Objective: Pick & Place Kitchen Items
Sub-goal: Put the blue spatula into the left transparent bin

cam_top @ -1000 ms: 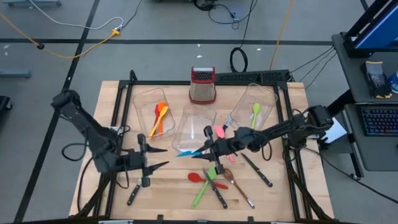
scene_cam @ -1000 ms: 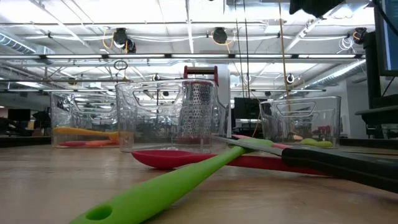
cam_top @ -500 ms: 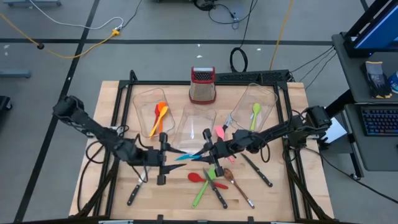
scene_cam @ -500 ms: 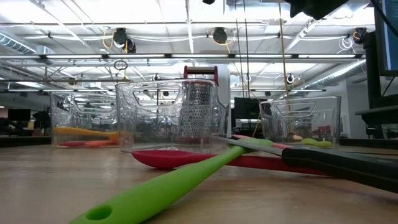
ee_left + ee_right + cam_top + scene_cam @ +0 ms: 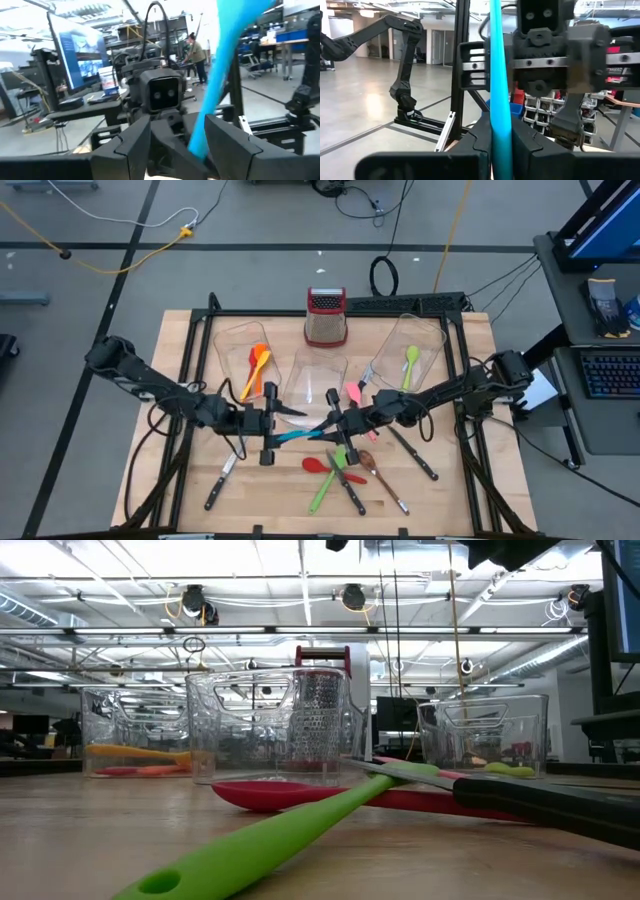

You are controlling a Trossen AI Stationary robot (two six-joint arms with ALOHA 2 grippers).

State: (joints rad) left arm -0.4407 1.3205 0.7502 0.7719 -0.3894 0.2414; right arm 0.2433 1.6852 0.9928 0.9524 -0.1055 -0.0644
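Note:
A blue utensil (image 5: 300, 431) is held in the air between my two grippers, over the table's middle. My right gripper (image 5: 331, 422) is shut on it, as its wrist view (image 5: 501, 122) shows. My left gripper (image 5: 284, 427) is open. Its fingers stand on either side of the utensil's other end (image 5: 210, 110), facing my right gripper. On the table near the front lie a red spoon (image 5: 318, 464), a green spatula (image 5: 328, 483), a brown spoon (image 5: 380, 476) and black-handled knives (image 5: 414, 455). A pink spatula (image 5: 354, 392) lies behind my right gripper. My right gripper pinches one end of the blue utensil (image 5: 500, 137) between its two fingers. The fingers come level from the table's right side. The utensil sticks out ahead of them toward my left gripper, lifted clear of the table. My left gripper has one finger (image 5: 227, 145) close beside the utensil; I cannot tell whether it touches.
Three clear bins stand at the back: the left one (image 5: 228, 340) holds orange and yellow utensils, the middle one (image 5: 318, 372) stands behind the grippers, the right one (image 5: 428, 330) holds a green spoon. A red-topped grater (image 5: 326, 316) stands behind them. Another knife (image 5: 220, 485) lies front left.
My left gripper has moved toward the table's right edge, up to the blue utensil and my right gripper, and its open fingers now stand around the utensil's free end. My right gripper has stayed where it was, still shut on the utensil.

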